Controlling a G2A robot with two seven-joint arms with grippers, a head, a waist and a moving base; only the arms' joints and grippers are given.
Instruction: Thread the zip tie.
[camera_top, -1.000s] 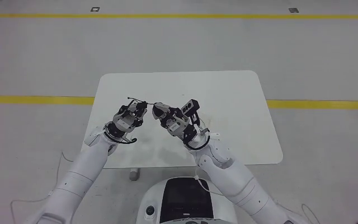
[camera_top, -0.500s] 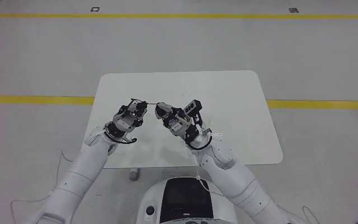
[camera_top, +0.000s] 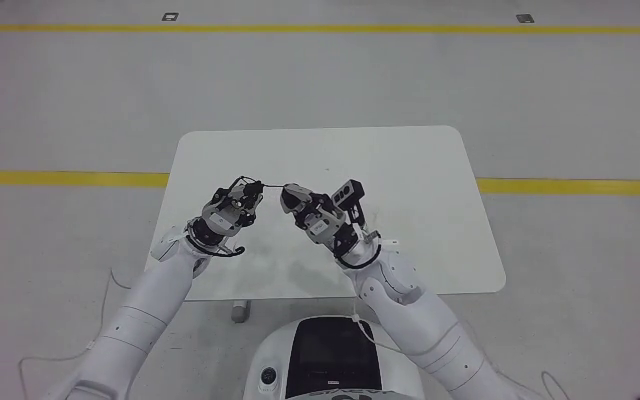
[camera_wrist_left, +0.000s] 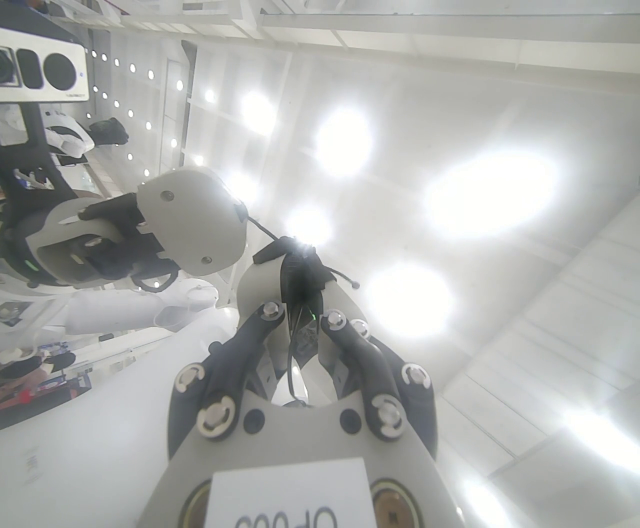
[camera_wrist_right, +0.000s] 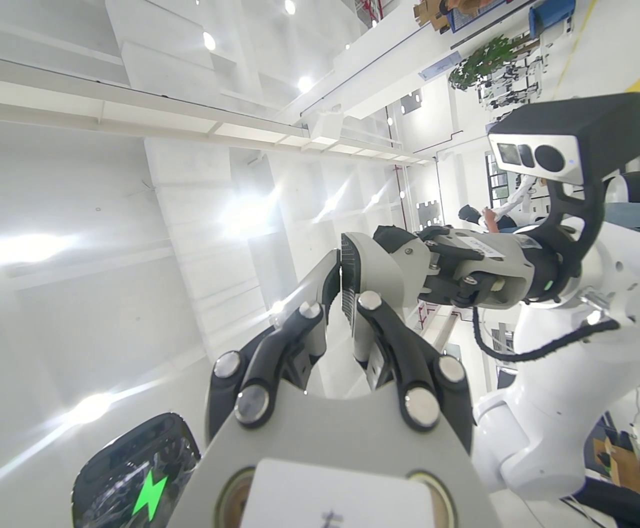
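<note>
As seen in the top view, the zip tie (camera_top: 265, 184) spans between the left gripper (camera_top: 245, 192) and the right gripper (camera_top: 288, 193), above the table (camera_top: 420, 170). In the left wrist view, the left fingers (camera_wrist_left: 252, 287) clamp the tie. In the right wrist view, the right fingers (camera_wrist_right: 315, 285) are pressed together on its end.

Both arms bend inward, wrists turned so the two grippers point at each other, tips near but apart. The left gripper (camera_top: 248, 190) has its fingers (camera_wrist_left: 255, 290) closed on a thin black tie (camera_wrist_left: 342, 277). The right gripper (camera_top: 290, 196), just beside it, has its pads (camera_wrist_right: 350, 280) pressed together, and the tie's strand runs into its tip.
</note>
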